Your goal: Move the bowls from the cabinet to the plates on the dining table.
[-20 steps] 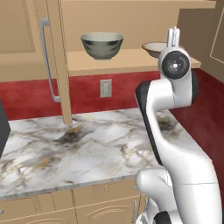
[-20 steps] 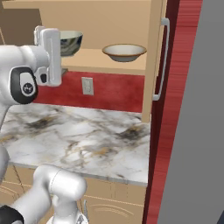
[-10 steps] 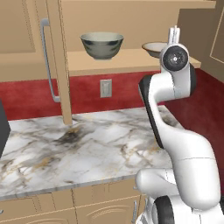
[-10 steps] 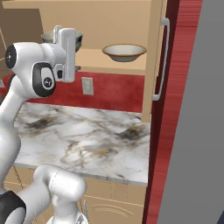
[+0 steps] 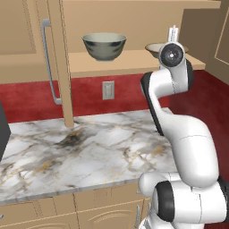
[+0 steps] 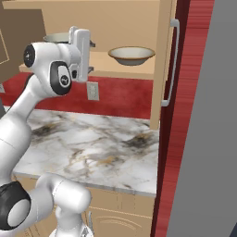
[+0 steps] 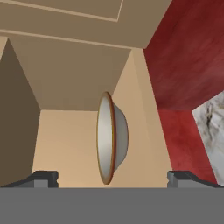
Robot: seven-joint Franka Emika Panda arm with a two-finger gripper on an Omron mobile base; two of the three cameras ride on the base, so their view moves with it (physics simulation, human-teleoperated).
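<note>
From the left base view, I see the deep grey-green bowl with dark marks (image 5: 104, 45) sitting on the plain tan shelf of the open wooden wall cabinet (image 5: 134, 62). The shallow tan bowl with a cream inside (image 5: 154, 48) sits further right on the same shelf, partly hidden behind my white arm. Below is the white marble top with grey and gold veins (image 5: 85, 152). From the right base view, my gripper (image 6: 90, 57) is up at shelf height, just in front of the grey-green bowl, and the tan bowl (image 6: 131, 55) is off to its right, near the cabinet door with the long silver bar handle (image 6: 172, 62). From the hand view, the picture is rolled sideways, so the tan bowl (image 7: 112, 138) looks tipped on its edge. It sits ahead of my two dark fingertips (image 7: 43, 178), not touching them. My jaws are wide open and hold nothing.
</note>
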